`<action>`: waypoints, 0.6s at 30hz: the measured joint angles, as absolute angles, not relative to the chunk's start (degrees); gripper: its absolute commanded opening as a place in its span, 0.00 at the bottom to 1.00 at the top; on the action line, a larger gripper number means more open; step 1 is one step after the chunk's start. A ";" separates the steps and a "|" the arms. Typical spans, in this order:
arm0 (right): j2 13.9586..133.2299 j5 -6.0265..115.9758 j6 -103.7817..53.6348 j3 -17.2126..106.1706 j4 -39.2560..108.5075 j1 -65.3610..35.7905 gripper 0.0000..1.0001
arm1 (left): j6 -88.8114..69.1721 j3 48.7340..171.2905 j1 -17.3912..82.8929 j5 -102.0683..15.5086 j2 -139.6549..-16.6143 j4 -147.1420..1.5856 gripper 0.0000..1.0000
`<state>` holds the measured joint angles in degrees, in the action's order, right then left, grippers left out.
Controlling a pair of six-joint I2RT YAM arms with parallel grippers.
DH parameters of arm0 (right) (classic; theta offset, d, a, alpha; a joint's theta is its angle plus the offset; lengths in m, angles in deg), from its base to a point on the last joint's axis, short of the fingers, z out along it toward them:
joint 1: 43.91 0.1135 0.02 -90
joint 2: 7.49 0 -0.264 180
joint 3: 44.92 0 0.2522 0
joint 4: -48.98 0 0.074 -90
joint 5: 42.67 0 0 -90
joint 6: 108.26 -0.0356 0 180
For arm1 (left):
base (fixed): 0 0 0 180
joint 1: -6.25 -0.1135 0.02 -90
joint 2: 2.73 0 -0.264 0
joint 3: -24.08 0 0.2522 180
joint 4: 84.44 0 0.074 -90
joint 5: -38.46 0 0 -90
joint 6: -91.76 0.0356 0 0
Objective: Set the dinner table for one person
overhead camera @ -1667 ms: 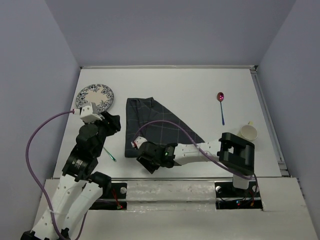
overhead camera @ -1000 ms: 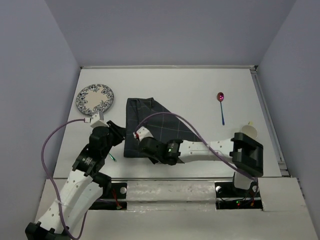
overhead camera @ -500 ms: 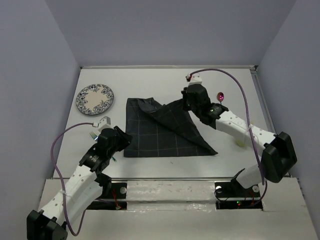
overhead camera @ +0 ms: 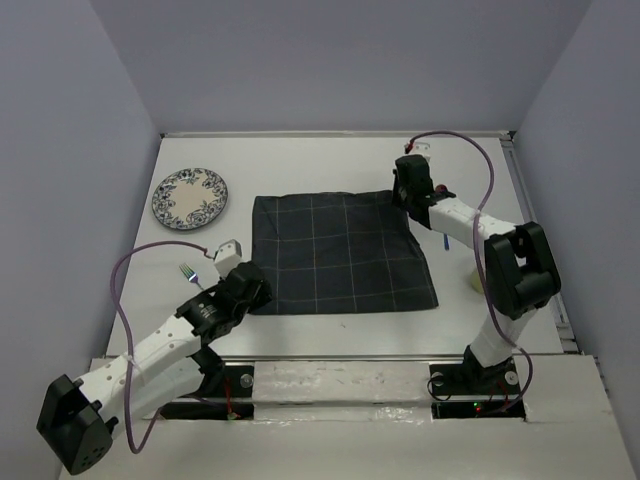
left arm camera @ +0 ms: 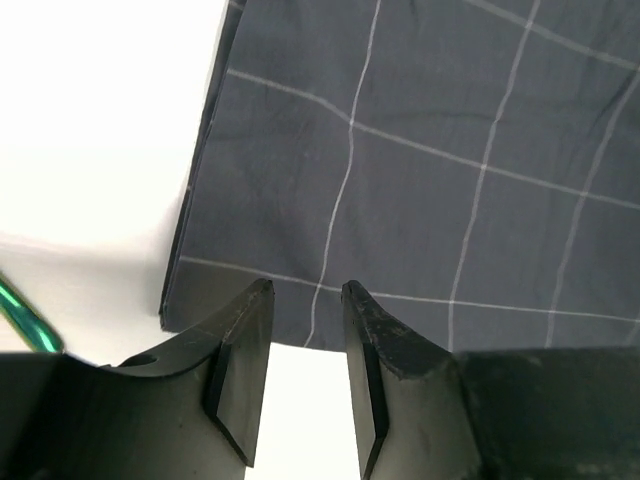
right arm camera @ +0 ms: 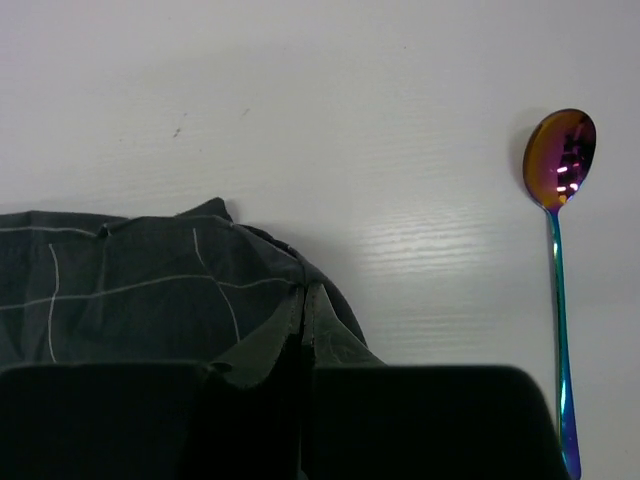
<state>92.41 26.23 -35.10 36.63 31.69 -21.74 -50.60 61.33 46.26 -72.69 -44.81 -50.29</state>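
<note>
The white worktop (overhead camera: 330, 165) lies under both pairs of jaws and carries everything; the dark navy cloth (overhead camera: 340, 250) is spread flat on it between them. The right jaws are together, clamped on a bunched fold at the cloth's far right corner; only the right wrist view shows this pinch, with an iridescent spoon (right arm camera: 560, 160) off to their right, clear of the cloth. The left jaws stand slightly apart over the cloth's near left corner, nothing between them; the left wrist view alone shows that gap. The overhead view adds a patterned plate (overhead camera: 190, 197) well beyond the left jaws and a fork (overhead camera: 188, 271) near them.
</note>
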 measured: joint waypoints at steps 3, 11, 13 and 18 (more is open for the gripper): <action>95.34 25.66 -34.44 39.02 32.00 -21.83 0.48 | -52.46 61.92 49.30 -75.33 -46.85 -48.57 0.49; 88.67 31.17 -38.44 35.76 31.19 -21.83 0.58 | -56.35 62.66 53.19 -79.51 -48.84 -43.63 0.53; 80.21 34.84 -41.44 28.48 31.12 -21.80 0.52 | -57.07 63.73 54.76 -79.97 -50.39 -42.45 0.56; 62.47 42.10 -47.82 11.74 33.42 -20.58 0.28 | -59.01 65.70 56.93 -80.73 -52.55 -40.41 0.64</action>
<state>62.47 42.10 -47.82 11.74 33.42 -20.58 -59.01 65.70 56.93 -80.73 -52.55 -40.41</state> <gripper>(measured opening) 0.440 0.607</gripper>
